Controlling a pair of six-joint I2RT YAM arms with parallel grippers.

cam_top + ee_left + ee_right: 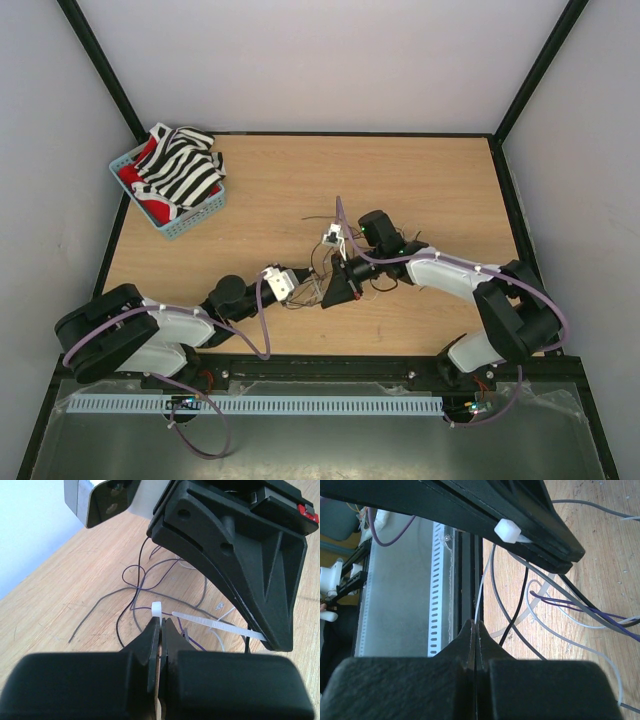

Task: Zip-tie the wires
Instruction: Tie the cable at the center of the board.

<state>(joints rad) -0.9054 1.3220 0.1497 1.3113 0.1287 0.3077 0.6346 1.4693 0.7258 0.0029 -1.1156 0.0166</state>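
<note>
The wires (316, 262) are a loose tangle of thin dark, grey, purple and pale strands on the wooden table between the two grippers. They show in the left wrist view (131, 591) and in the right wrist view (580, 611). My left gripper (161, 620) is shut on the white head of a zip tie (156, 608). The tie's tail (220, 625) runs to my right gripper (475, 624), which is shut on it as a thin white strip. In the top view the left gripper (311, 270) and right gripper (326, 297) almost touch above the wires.
A light blue basket (196, 222) with a black-and-white striped cloth (185, 170) and something red stands at the table's far left corner. A perforated white rail (436, 590) and a black frame run along the near table edge.
</note>
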